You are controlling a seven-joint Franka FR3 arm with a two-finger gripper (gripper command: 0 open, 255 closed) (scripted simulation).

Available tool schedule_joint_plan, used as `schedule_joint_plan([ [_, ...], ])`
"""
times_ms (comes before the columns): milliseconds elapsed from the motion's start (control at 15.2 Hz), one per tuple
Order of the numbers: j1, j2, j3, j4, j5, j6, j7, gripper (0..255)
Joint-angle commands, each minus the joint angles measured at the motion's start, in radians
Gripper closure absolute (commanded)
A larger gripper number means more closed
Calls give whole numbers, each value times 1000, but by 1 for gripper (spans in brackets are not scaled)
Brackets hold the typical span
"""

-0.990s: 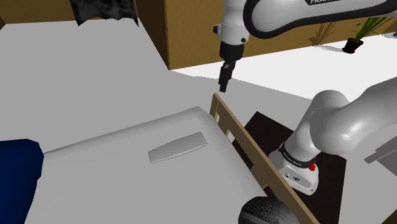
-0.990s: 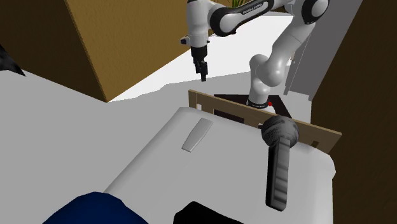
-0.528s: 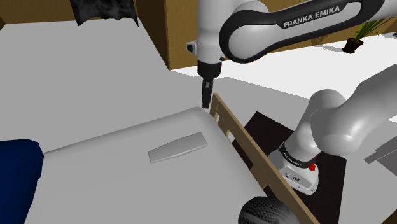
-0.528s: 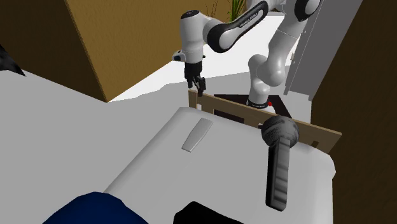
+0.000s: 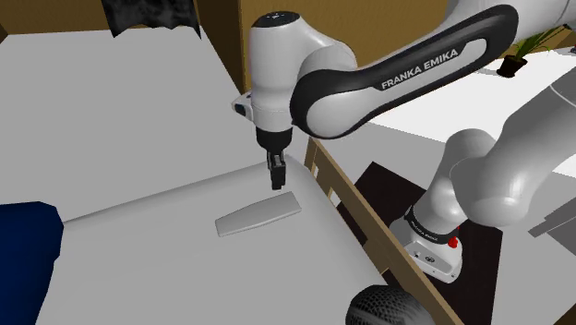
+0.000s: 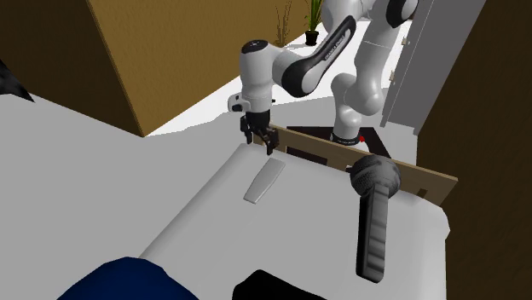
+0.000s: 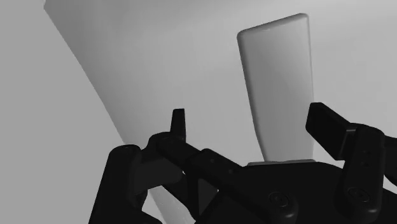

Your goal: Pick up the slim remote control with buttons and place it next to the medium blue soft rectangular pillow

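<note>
My tool (image 5: 275, 180) hangs opened wide just above one end of the slim grey remote (image 5: 258, 214), I judge so that it can close across the narrow width. The remote lies flat on the grey bed (image 5: 166, 277) near the wooden footboard (image 5: 369, 222); the blue pillow (image 5: 23, 254) is well apart from it.

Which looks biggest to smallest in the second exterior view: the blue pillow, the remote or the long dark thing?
1. The blue pillow and the long dark thing look about alike. The pillow is nearest and cut off at the edge, so I'm unsure.
2. The remote looks smallest.
</note>
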Motion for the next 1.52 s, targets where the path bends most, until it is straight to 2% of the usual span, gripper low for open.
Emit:
schedule_joint_plan([
  [0,26,42,26,12,-6,37,-20,0],
  [330,77,137,82,44,-35,111,-62,0],
  [858,76,201,84,1,-58,215,-44,0],
  [1320,76,201,84,1,-58,215,-44,0],
  [1386,76,201,84,1,-58,215,-44,255],
  [1452,76,201,84,1,-58,215,-44,255],
])
